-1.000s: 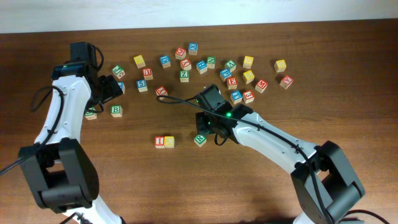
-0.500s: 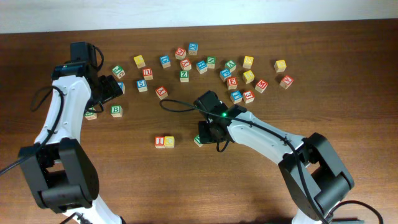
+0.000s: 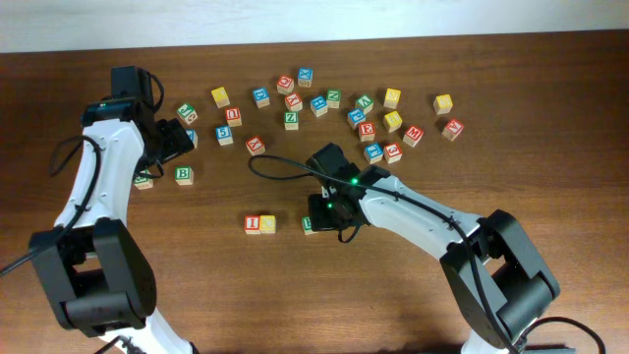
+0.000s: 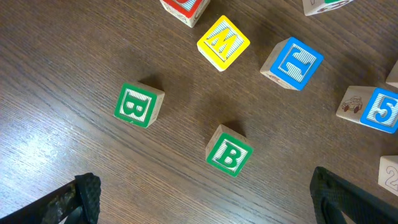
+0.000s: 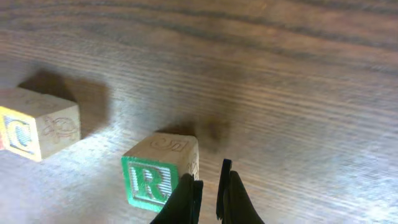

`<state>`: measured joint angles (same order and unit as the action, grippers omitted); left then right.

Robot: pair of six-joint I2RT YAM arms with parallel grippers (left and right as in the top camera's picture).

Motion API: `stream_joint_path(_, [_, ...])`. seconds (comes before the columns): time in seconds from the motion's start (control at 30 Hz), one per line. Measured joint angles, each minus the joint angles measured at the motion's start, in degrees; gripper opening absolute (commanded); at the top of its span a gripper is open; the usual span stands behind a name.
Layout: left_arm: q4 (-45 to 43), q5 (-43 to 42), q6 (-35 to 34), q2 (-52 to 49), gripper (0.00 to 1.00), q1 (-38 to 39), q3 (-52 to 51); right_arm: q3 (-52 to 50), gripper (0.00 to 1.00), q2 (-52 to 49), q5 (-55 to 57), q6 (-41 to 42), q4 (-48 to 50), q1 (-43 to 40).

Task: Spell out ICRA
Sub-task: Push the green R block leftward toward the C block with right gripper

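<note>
Three of the four letters are near the front middle of the surface (image 3: 197,285): the I block (image 3: 253,224) and C block (image 3: 267,224) sit touching side by side, and the R block (image 5: 158,177) is a short gap further along the same line. The A block is not placed, and I can't pick it out among the loose blocks (image 3: 367,129) at the far side at this resolution. The right gripper (image 5: 210,194) is clenched with nothing between its fingers. Its tips are down near the surface, on the R block's side away from the C block, against it or just beside it; contact can't be confirmed. My read is that it's set up to push, not to pick. The block is a small wooden cube, so probably light, rigid and not fragile, with smooth faces that should slide easily on this wood grain. The risk is that an off-centre push spins it or skews the letter. Push through the middle of the side face, low down. If gripping instead, open up and take two opposite side faces, centred, with the green face up. The left gripper (image 4: 208,202) is released with its fingers wide apart, hanging over two green B blocks (image 4: 229,154), well away from the row.
</note>
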<state>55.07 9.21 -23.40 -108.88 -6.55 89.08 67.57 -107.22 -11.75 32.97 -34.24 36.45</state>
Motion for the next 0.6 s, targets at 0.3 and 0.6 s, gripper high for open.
stream_joint_path(0.3, [0.00,0.00,0.00,0.00,0.99,-0.02,0.00,0.00,0.08,0.00,-4.15,3.63,0.02,0.00])
stream_joint_path(0.6, [0.00,0.00,0.00,0.00,0.99,0.00,0.00,0.00,0.08,0.00,-4.26,4.57,-1.75,0.00])
